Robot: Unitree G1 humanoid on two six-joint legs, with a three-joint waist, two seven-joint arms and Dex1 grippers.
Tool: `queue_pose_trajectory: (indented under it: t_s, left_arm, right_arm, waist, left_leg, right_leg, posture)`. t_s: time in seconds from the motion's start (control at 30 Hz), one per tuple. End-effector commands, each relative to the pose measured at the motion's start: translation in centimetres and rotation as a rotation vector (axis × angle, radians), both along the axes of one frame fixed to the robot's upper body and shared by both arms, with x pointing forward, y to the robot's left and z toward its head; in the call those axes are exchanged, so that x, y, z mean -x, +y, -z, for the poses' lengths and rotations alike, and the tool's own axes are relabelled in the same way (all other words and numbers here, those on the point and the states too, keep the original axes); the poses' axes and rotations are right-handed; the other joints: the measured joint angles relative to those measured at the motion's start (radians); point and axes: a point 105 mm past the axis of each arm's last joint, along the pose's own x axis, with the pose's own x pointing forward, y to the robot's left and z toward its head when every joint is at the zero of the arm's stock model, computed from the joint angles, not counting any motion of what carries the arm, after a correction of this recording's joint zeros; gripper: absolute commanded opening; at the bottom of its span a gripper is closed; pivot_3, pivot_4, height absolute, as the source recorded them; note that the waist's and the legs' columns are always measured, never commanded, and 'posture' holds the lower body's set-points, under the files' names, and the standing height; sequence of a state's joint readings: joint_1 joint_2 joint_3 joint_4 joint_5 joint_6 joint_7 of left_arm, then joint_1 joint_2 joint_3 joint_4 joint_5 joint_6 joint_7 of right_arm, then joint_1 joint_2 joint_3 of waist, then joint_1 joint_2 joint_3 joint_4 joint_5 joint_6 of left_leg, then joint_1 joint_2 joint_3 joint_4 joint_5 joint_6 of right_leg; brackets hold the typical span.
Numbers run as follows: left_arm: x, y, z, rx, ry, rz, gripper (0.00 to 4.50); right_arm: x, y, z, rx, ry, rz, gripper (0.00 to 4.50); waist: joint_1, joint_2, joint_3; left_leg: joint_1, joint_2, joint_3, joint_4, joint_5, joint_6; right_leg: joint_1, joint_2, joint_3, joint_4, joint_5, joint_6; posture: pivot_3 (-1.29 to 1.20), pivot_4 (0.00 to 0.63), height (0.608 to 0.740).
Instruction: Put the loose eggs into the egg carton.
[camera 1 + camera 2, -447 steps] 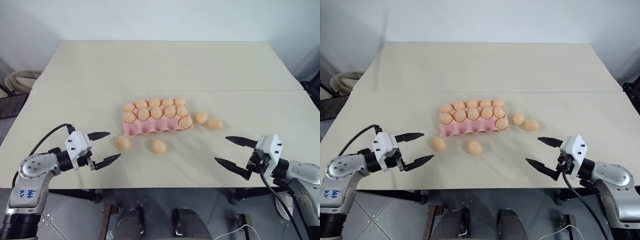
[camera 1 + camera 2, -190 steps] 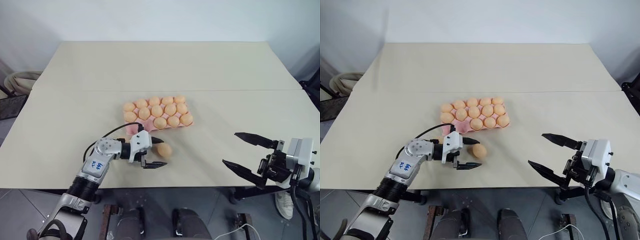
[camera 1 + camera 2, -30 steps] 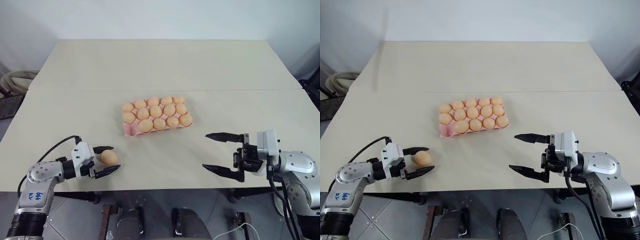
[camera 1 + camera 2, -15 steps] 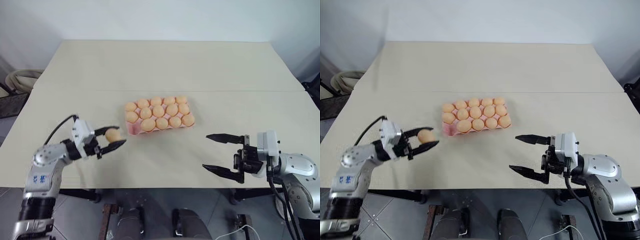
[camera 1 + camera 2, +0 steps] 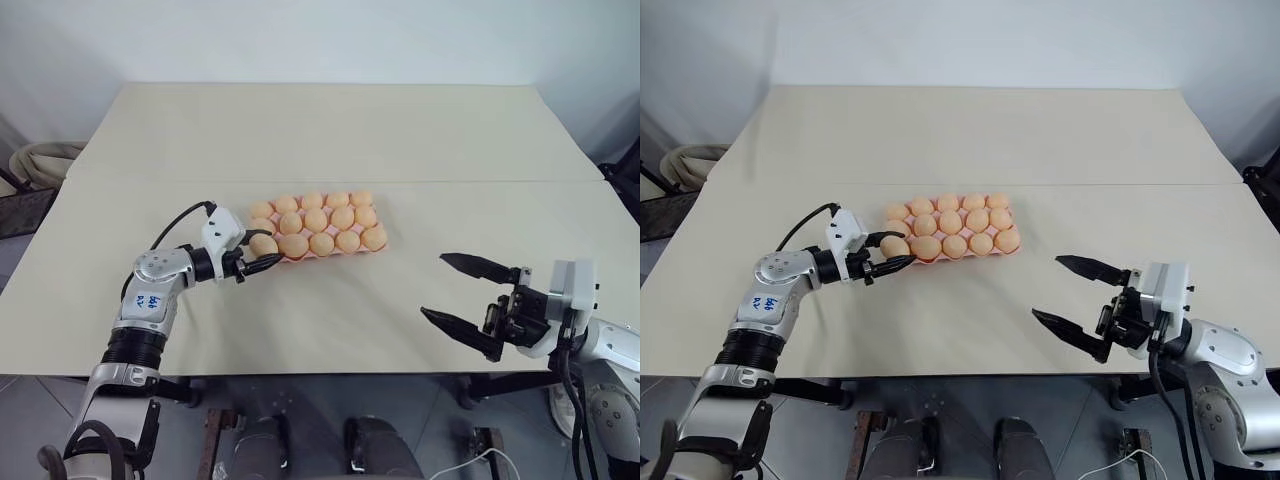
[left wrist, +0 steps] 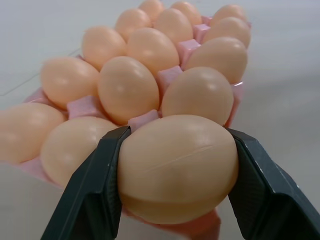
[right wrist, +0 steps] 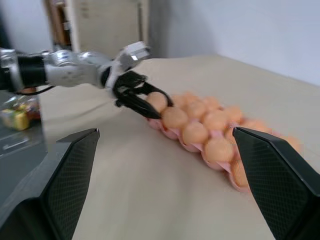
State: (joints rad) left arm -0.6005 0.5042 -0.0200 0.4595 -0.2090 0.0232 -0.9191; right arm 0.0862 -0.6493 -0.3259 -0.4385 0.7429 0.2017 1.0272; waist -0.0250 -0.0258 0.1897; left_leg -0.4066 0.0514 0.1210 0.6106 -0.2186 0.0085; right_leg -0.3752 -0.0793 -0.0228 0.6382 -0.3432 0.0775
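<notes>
Meanwhile, the left gripper (image 5: 262, 253) clamps an egg (image 6: 178, 167) between its jaws just before the egg carton (image 5: 318, 227), while the right gripper (image 5: 462, 300) gapes wide, empty.

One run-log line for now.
left gripper: shut on egg | at egg carton near-left corner | right gripper: open, idle

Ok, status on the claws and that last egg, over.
Left claw shut on the last egg, at the egg carton near-left corner. Right claw open, empty, off to the side. Nothing in the way.
</notes>
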Motion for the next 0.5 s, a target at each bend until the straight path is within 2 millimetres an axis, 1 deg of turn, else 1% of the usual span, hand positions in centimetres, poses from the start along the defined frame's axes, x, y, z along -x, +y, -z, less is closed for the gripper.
queue_pose_trajectory:
  t_s: [0.03, 0.17, 0.2, 0.27, 0.4, 0.5]
  left_arm:
    - [-0.1, -0.5, -0.1, 0.01, 0.011, 0.017, 3.13]
    - [-0.1, -0.3, -0.4, 0.015, -0.017, 0.003, 4.29]
    - [-0.1, -0.1, -0.5, 0.023, -0.015, -0.001, 4.45]
    - [0.2, 0.3, -0.9, 0.033, -0.038, 0.0, 4.45]
    - [2.2, 2.7, -2.6, 0.038, -0.101, 0.009, 4.45]
    - [3.5, 4.0, -3.5, 0.064, -0.127, 0.023, 4.45]
  right_arm:
    - [0.6, -0.4, -0.7, -0.01, -0.033, 0.012, 4.5]
    - [0.6, -0.4, -0.5, -0.008, -0.029, 0.009, 4.5]
    - [0.6, -0.4, -0.4, -0.006, -0.027, 0.007, 4.5]
    - [0.5, -0.4, -0.3, -0.005, -0.024, 0.003, 4.5]
    - [0.3, -0.3, 0.0, 0.002, -0.01, -0.018, 4.5]
    - [0.1, -0.3, 0.1, 0.003, -0.008, -0.025, 4.5]
  waist:
    - [0.0, 0.0, 0.0]
    - [0.0, 0.0, 0.0]
    - [-0.002, 0.0, 0.0]
    - [-0.003, 0.0, 0.0]
    - [-0.008, 0.0, 0.0]
    - [-0.004, 0.0, 0.0]
  left_leg:
    - [0.0, 0.0, 0.0, 0.0, 0.0, 0.0]
    - [0.0, 0.0, 0.0, 0.001, 0.0, 0.0]
    - [0.0, 0.0, 0.0, 0.001, 0.0, 0.0]
    - [0.0, 0.0, 0.0, 0.001, 0.0, 0.0]
    - [0.0, 0.001, 0.0, 0.0, 0.002, 0.002]
    - [0.0, 0.002, 0.0, 0.0, 0.001, 0.002]
  right_leg:
    - [0.0, 0.0, 0.0, 0.0, 0.0, 0.0]
    - [0.0, 0.0, 0.0, 0.002, 0.0, 0.0]
    - [0.0, 0.0, 0.0, 0.002, 0.0, 0.0]
    - [0.0, 0.0, 0.0, 0.002, 0.0, 0.0]
    - [-0.001, 0.001, 0.001, 0.002, 0.0, -0.001]
    - [-0.001, 0.001, 0.0, 0.002, -0.001, -0.002]
  posture:
    - [0.0, 0.15, 0.74]
    - [0.0, 0.15, 0.74]
    - [0.0, 0.15, 0.74]
    - [0.0, 0.15, 0.74]
    - [0.0, 0.15, 0.74]
    - [0.0, 0.15, 0.74]
